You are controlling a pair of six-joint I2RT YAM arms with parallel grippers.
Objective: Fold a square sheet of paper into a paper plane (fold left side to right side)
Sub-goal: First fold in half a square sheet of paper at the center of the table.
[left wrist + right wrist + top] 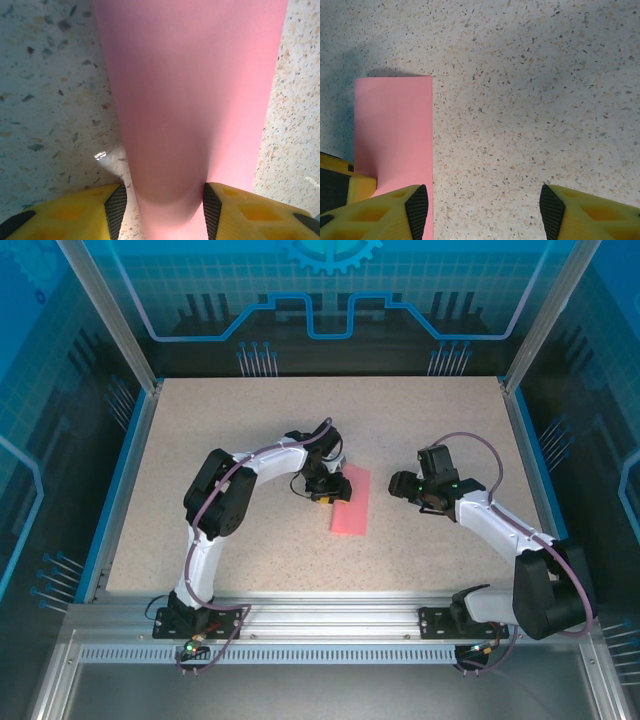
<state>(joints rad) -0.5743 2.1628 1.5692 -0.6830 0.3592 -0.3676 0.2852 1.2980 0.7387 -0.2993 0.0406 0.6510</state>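
The square sheet of paper [352, 502] lies near the middle of the table [250, 420], doubled into a narrow strip that runs from near to far. Its left long edge is not a flat crease: in the left wrist view the paper [190, 100] bulges up as a soft, rounded roll. The left gripper [325, 492] sits at that edge with its jaws part-way closed around the roll, only the right pad touching the pink bulge. The main risk, as I judge it, is a crooked fold. If the roll is pressed down off line, the top layer can slide and the right-hand edges will no longer match, spoiling every later fold. Nothing appears to pin the strip, so any sideways pull from the left gripper could drag the whole sheet across the table rather than sharpen the crease. Thin paper squeezed hard between pads may also crumple or tear. The right gripper [405, 487] hovers just right of the strip, jaws wide and empty over bare table [545, 100]. Its left finger overlaps the paper's right edge [395, 130], so a careless descent could catch and bend the free edges.
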